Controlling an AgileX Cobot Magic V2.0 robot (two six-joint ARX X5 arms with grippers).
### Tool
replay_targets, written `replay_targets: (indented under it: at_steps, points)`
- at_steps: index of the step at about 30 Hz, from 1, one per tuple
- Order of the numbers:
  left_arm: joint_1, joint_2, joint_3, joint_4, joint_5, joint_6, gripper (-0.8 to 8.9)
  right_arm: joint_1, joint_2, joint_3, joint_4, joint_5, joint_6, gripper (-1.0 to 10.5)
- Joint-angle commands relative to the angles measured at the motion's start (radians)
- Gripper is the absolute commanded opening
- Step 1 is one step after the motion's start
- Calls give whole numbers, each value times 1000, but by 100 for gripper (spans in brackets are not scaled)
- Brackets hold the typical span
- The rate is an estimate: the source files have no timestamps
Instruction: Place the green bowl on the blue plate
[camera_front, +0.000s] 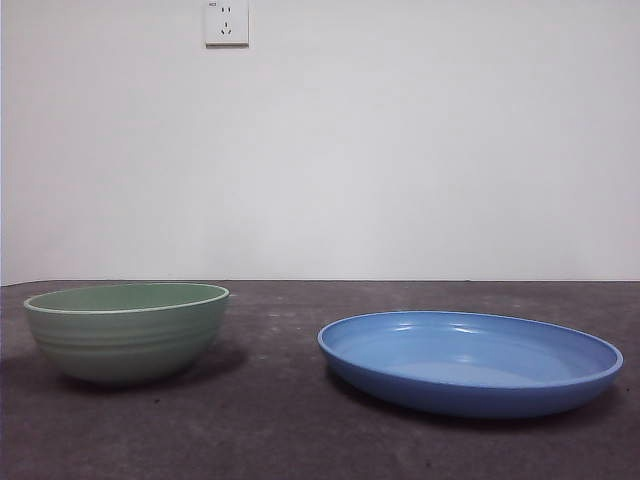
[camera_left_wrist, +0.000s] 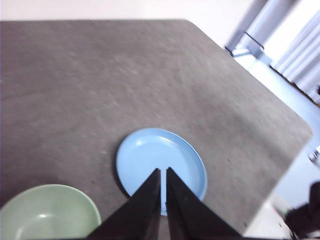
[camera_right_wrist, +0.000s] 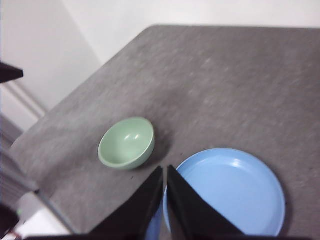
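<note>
**Mint-green bowl and blue plate apart, nothing gripped**

Green bowl (camera_front: 127, 343) is set upright on grey surface (camera_front: 280, 420), well apart from blue plate (camera_front: 470, 362). Left pincer (camera_left_wrist: 163, 175) and right pincer (camera_right_wrist: 165, 172) are held high, jaws nearly closed, empty; grasp judged not yet begun.

You see the left gripper (camera_left_wrist: 163, 172) and right gripper (camera_right_wrist: 164, 170) as plain matte black wedges, each tapering to thin tips.

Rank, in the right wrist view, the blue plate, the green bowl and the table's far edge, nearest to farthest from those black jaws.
1. Blue plate: right beside the right gripper.
2. Green bowl: farther out, apart from the plate.
3. Table's far edge: farthest, by the wall.
</note>
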Motion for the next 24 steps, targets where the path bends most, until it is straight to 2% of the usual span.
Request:
replay_targets:
  at_steps: [1,7,15,18,19,22,24]
  points:
    - [-43,25,21,-15,9,35,19,41,27,19,-23,-3,-35,8]
    - [-93,44,20,-33,9,59,20,97,55,19,-70,1,-90,9]
    - [-93,44,20,-34,8,86,59,98,53,19,-43,23,-93,10]
    - [-93,46,20,-34,8,85,220,98,53,19,-43,27,-96,24]
    - [-93,46,20,-34,8,85,295,98,54,19,-43,27,-96,68]
    - [-93,50,20,-34,8,85,523,98,56,19,-43,27,-95,279]
    - [-93,52,20,-34,8,85,635,98,56,19,-43,27,-95,416]
